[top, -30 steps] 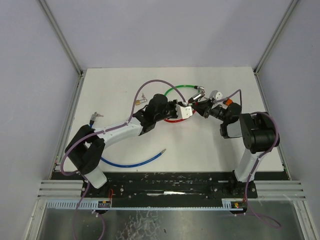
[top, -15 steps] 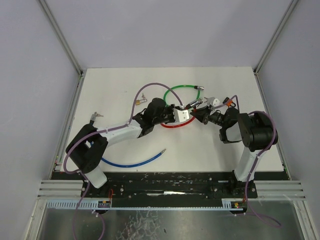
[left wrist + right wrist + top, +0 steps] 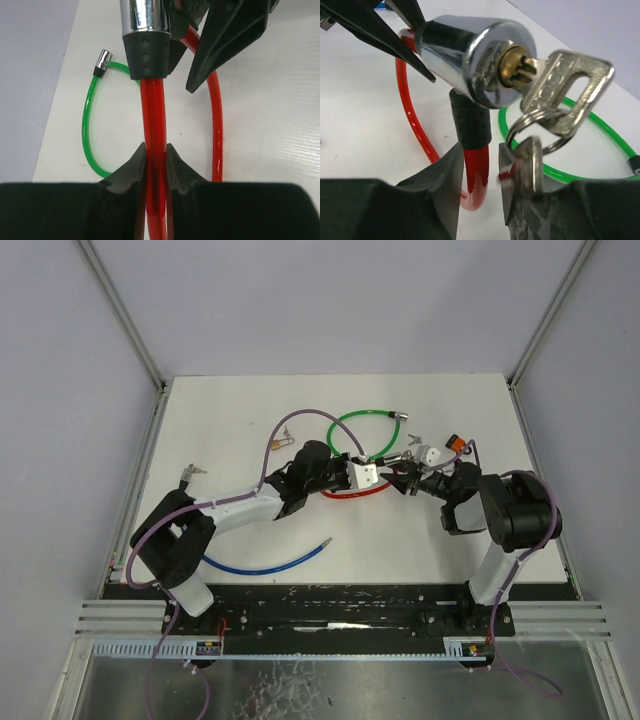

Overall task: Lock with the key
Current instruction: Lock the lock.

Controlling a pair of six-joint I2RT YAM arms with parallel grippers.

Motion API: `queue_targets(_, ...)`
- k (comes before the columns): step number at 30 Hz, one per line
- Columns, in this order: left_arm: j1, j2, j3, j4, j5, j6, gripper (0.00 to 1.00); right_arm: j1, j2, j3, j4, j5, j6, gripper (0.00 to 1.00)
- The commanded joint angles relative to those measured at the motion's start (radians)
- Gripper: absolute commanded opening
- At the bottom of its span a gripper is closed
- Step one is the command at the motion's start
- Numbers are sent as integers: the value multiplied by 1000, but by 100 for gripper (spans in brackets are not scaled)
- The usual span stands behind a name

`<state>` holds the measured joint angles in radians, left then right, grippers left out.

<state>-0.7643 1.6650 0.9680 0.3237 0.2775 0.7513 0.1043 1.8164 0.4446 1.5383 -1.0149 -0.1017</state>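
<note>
- Top external: the left arm (image 3: 245,504) and the right arm (image 3: 505,508) meet nose to nose over the middle of the table (image 3: 230,410), at the red cable lock (image 3: 355,495); the green cable lock (image 3: 358,414) lies just behind them; a blue cable (image 3: 260,569) lies well apart, near the front edge; from here the fingers are too small to read.
- Left wrist: the left gripper (image 3: 155,151) is clamped on the red cable lock's cord, below its black sleeve; the chrome lock head (image 3: 145,17) is held up off the table; I judge this a steadying grip, so that the head cannot swing when the key is turned (a black finger of the other arm shows just beside the head).
- Right wrist: the key (image 3: 566,84) sits in the keyhole; its ring (image 3: 540,131) and a spare key (image 3: 529,161) hang free; the right gripper (image 3: 481,150) has its fingers apart, below the key and gripping nothing; the next move, I judge, is to draw away to the right, leaving the key in the lock; the dangling ring could get caught in that move.
</note>
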Motion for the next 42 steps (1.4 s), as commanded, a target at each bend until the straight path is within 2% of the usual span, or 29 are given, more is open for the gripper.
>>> queue_targets(1,-1,4,-23,-57,9,-53,0,-7,-42,-14,153,-24,-58,41)
queue_targets(11,12,2,-20,-56,9,-70,0,-120,-124,-75,148,-133,-115,66)
queue_targets(17,11,-4,-28,-53,14,-73,0,-242,-219,-112,107,-275,-126,68)
queue_targets(20,12,-7,-32,-51,15,-71,0,-329,-281,-82,18,-395,-89,69)
queue_targets(23,12,-10,-36,-51,13,-68,0,-432,-354,26,-202,-509,51,69)
queue_targets(25,13,-13,-40,-51,13,-67,0,-477,-392,80,-235,-552,124,69)
queue_targets(27,13,-13,-40,-52,14,-66,0,-506,-405,130,-140,-586,266,71)
queue_targets(29,12,-14,-40,-52,18,-65,0,-511,-355,211,106,-624,567,70)
queue_targets(30,12,-15,-39,-54,18,-64,0,-511,-336,260,139,-626,686,68)
queue_targets(37,13,-17,-37,-56,23,-62,0,-508,-231,484,145,-611,1096,68)
queue_targets(38,12,-16,-36,-59,24,-61,0,-508,-204,517,145,-613,1163,70)
queue_targets(39,12,-16,-35,-61,24,-60,0,-507,-179,553,144,-620,1220,75)
queue_targets(40,12,-16,-35,-61,24,-60,0,-506,-161,581,144,-621,1272,83)
queue_targets(41,12,-16,-35,-62,26,-61,0,-507,-133,609,144,-621,1315,97)
queue_targets(42,13,-16,-35,-63,24,-61,0,-506,-113,625,144,-617,1354,100)
